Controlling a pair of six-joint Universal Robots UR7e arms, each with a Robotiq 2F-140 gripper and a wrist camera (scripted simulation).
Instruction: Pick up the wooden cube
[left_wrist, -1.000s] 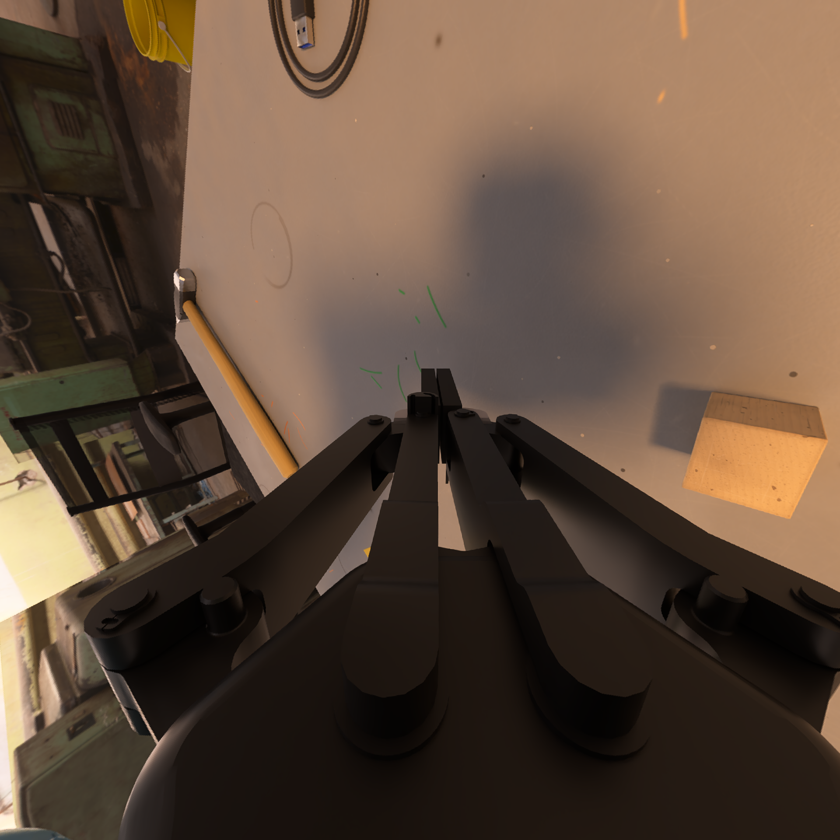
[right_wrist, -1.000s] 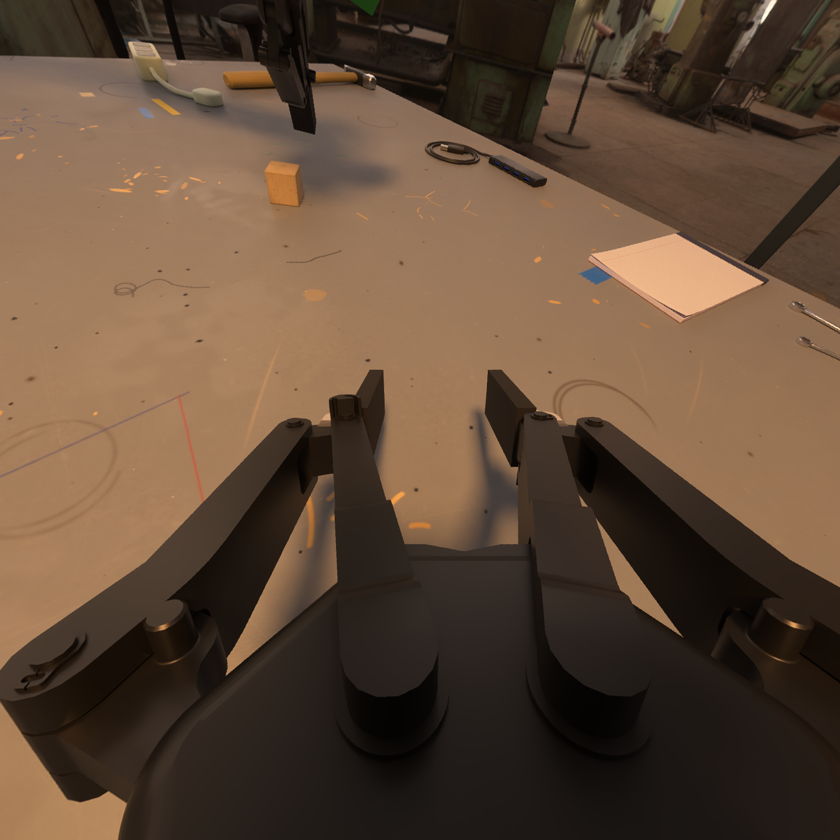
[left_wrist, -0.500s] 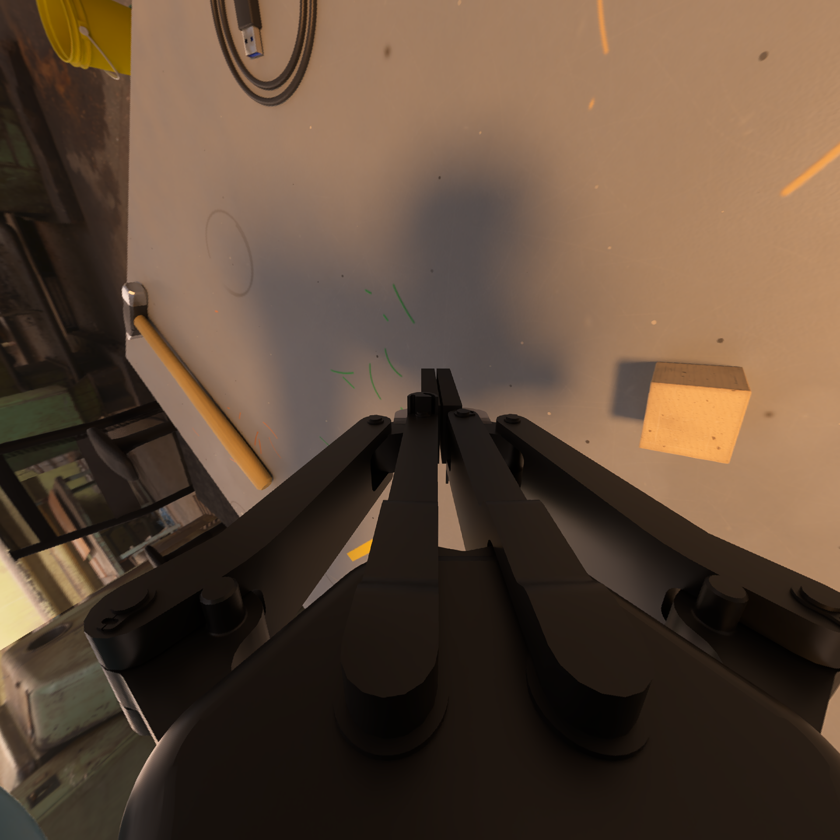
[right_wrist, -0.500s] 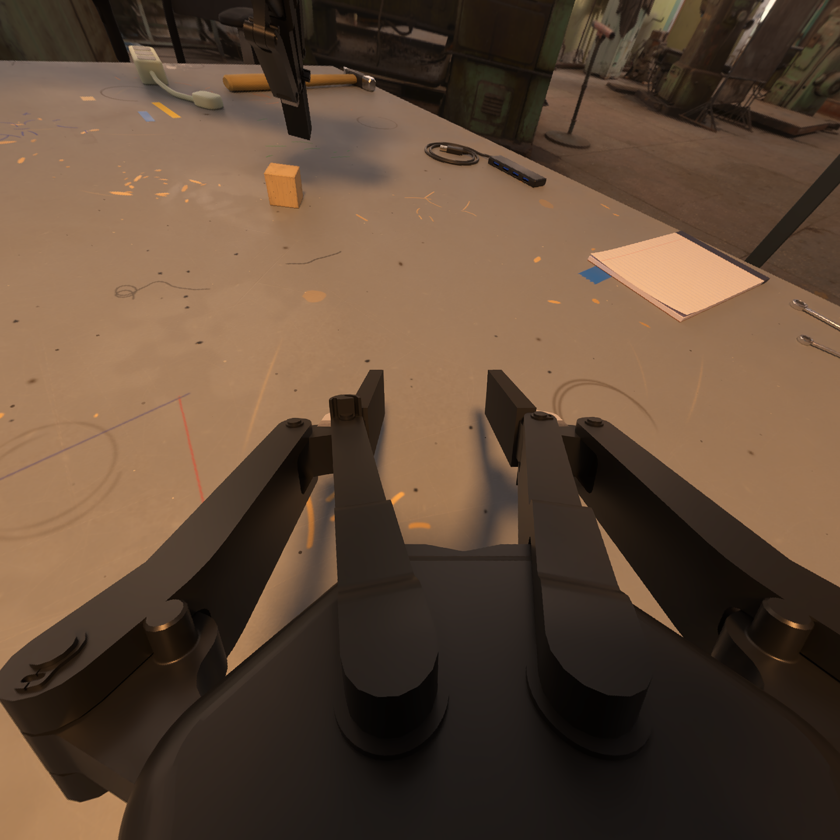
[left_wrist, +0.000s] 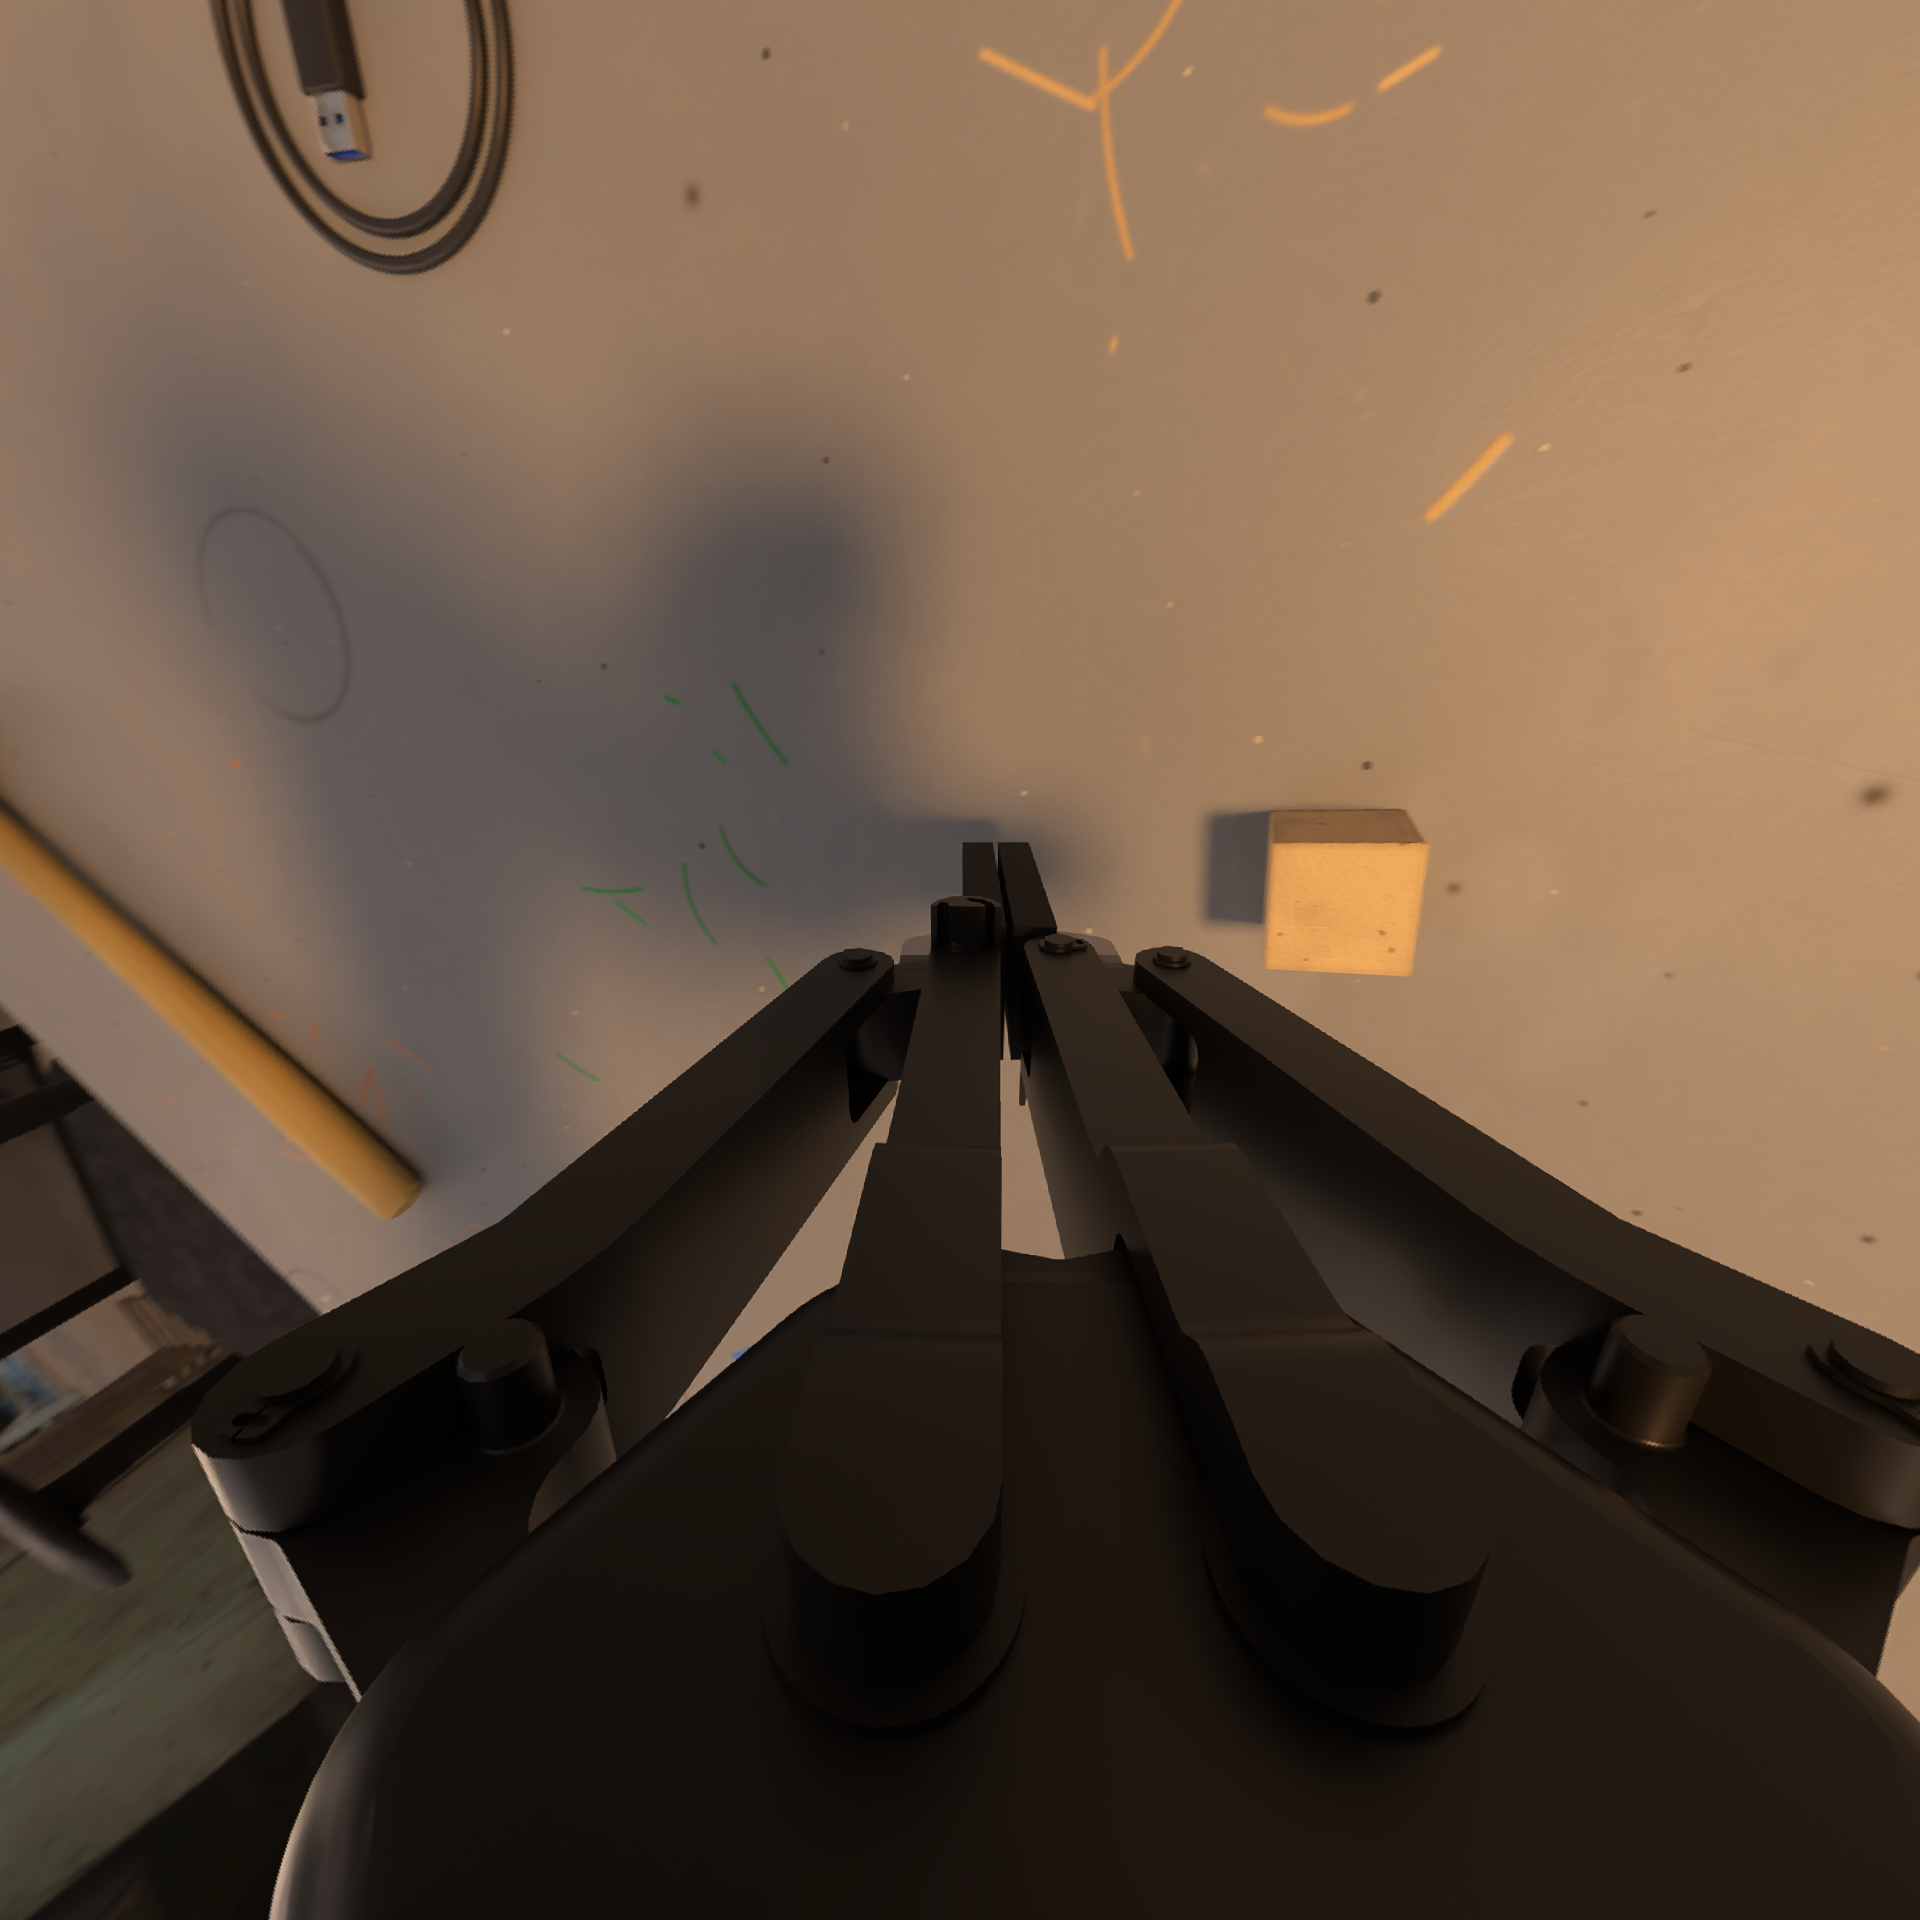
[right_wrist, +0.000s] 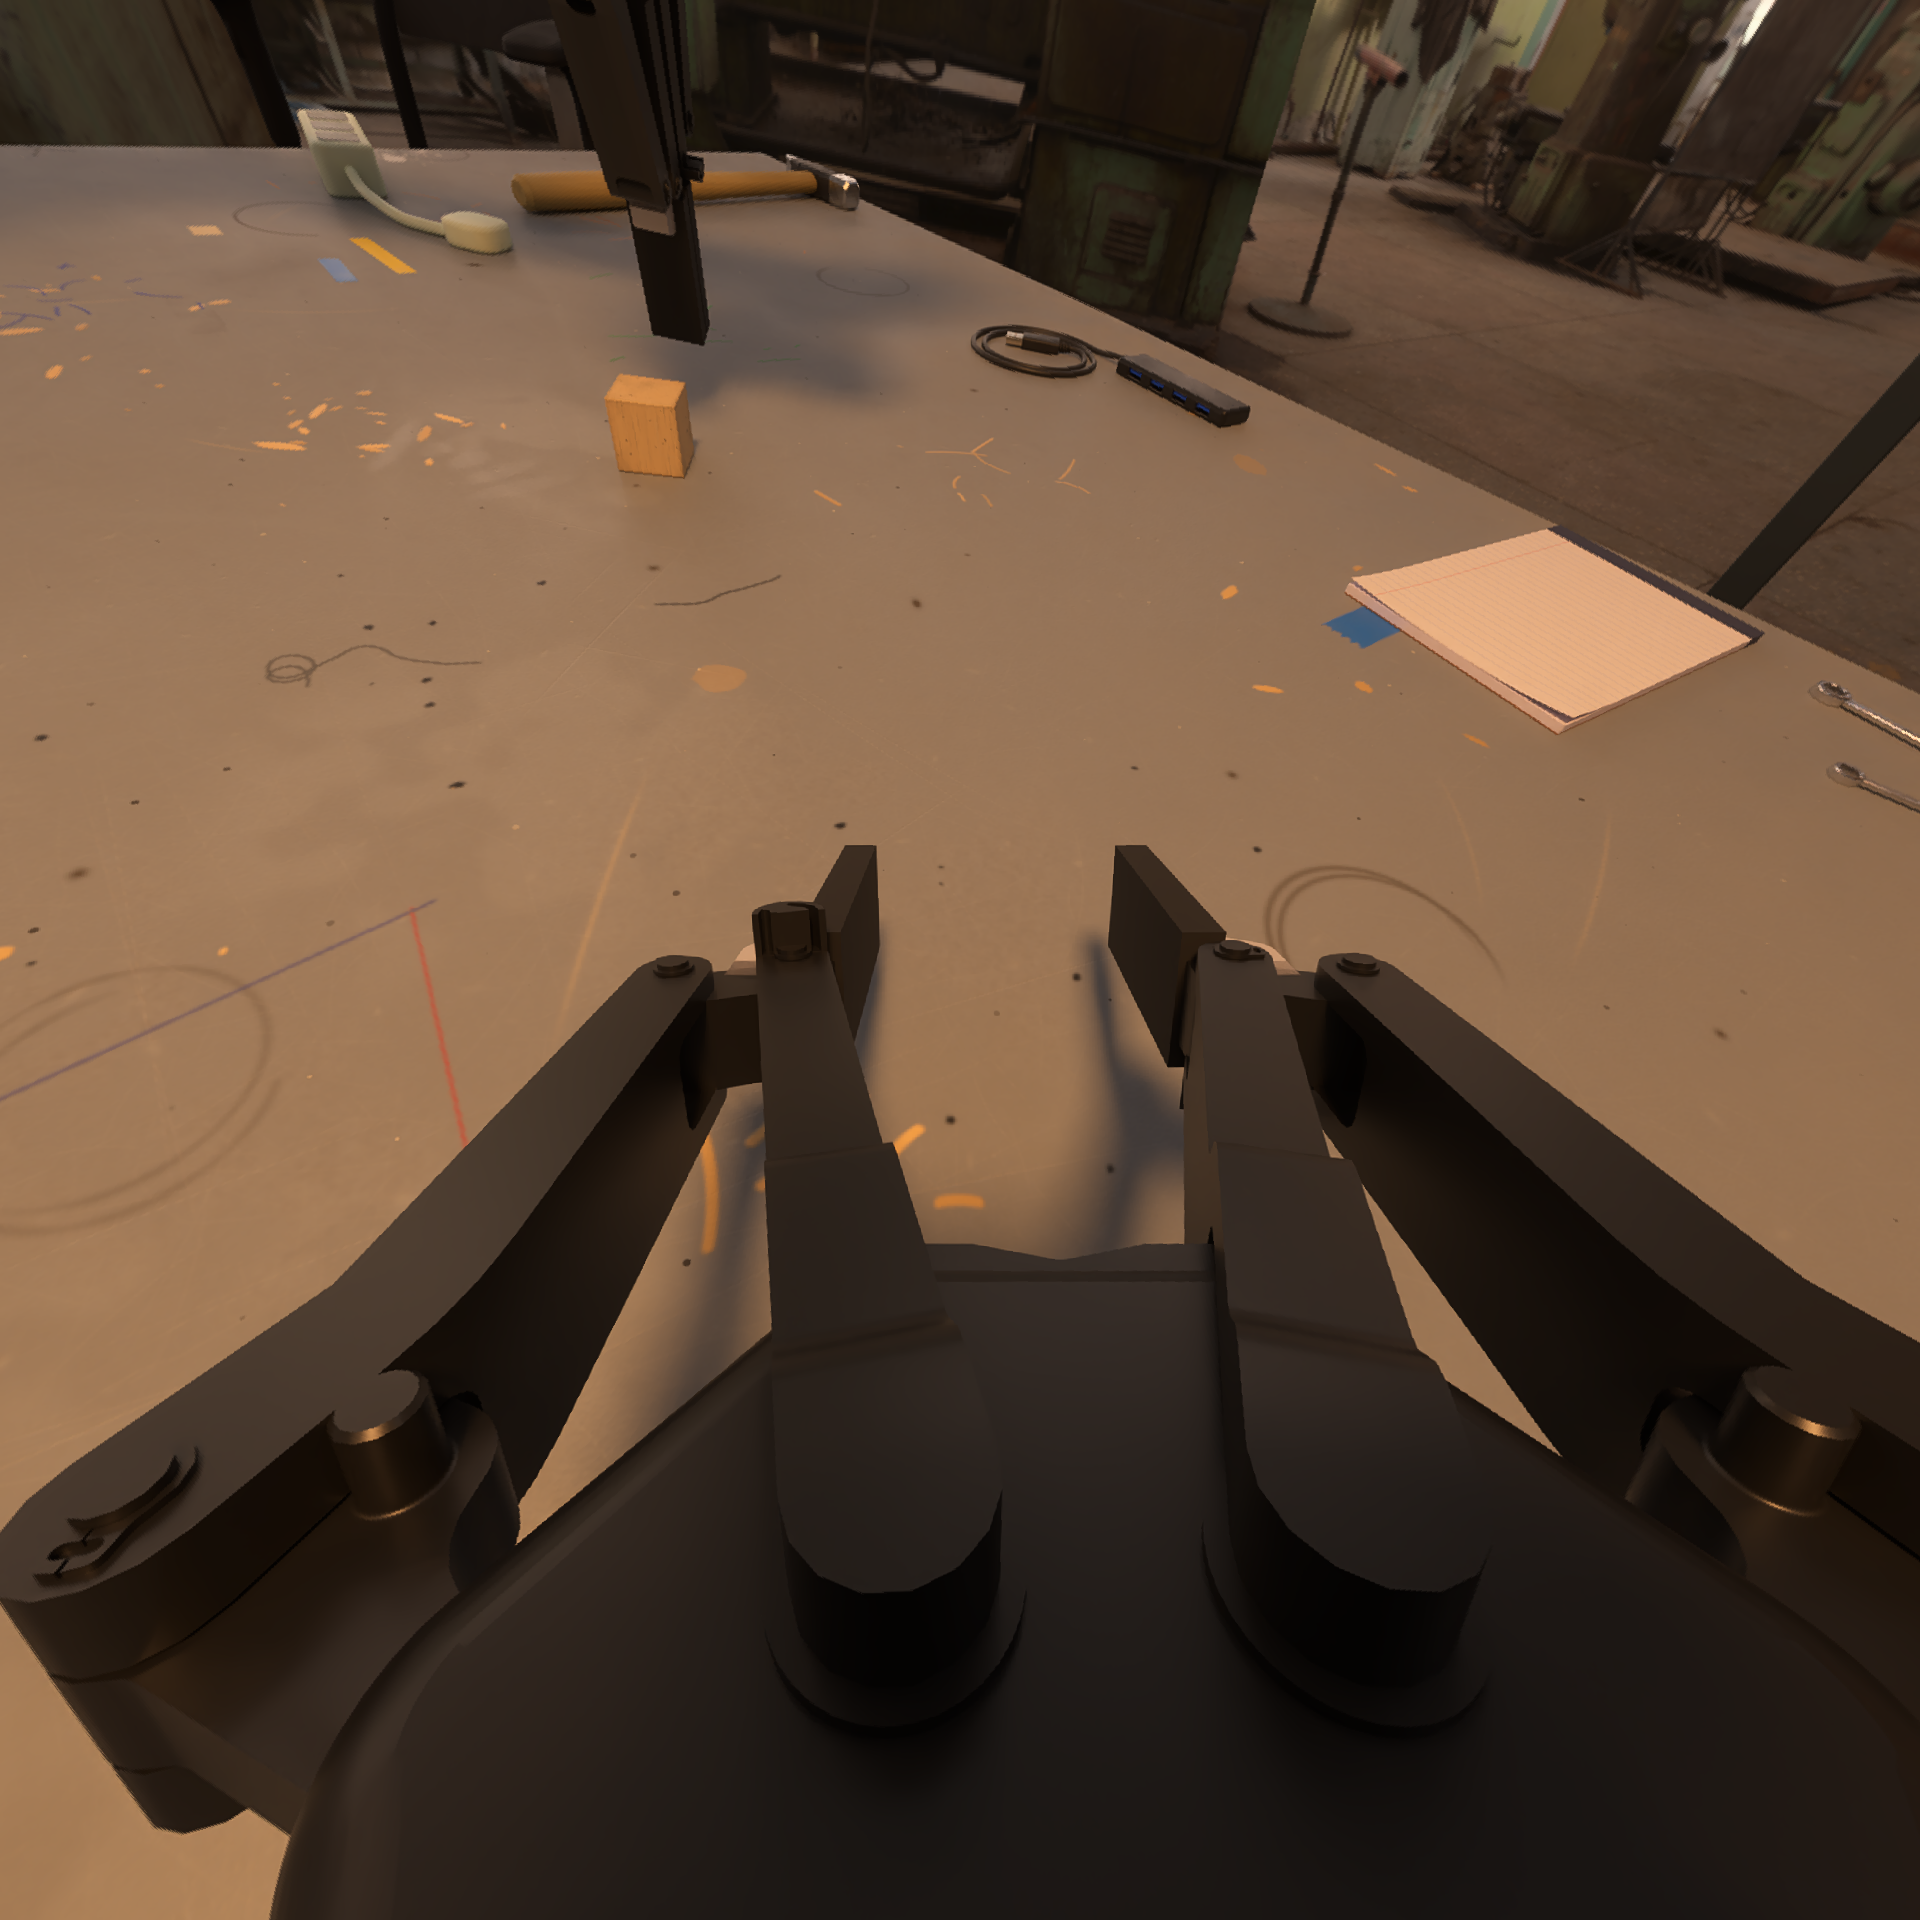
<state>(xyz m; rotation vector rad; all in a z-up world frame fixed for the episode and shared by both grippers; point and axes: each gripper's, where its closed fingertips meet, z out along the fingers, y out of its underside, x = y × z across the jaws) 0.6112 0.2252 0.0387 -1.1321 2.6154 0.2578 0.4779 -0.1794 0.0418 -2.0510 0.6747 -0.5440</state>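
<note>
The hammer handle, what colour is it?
Yellow-orange, like light wood; the hammer handle shows best in the left wrist view.

It was an industrial workshop: old green machines (right_wrist: 1132, 197) and metal stands (right_wrist: 1304, 301) stood on a worn floor behind the table (right_wrist: 935, 727), which was scratched, spotted with paint, and carried a hammer (right_wrist: 748, 187) and two wrenches (right_wrist: 1870, 717)

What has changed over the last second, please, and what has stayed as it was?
The left gripper, fingers shut and empty, travelled across the table toward the wooden cube, which now sits nearer its fingertips. Nothing was grasped. The cube and the open right gripper stayed put.
</note>
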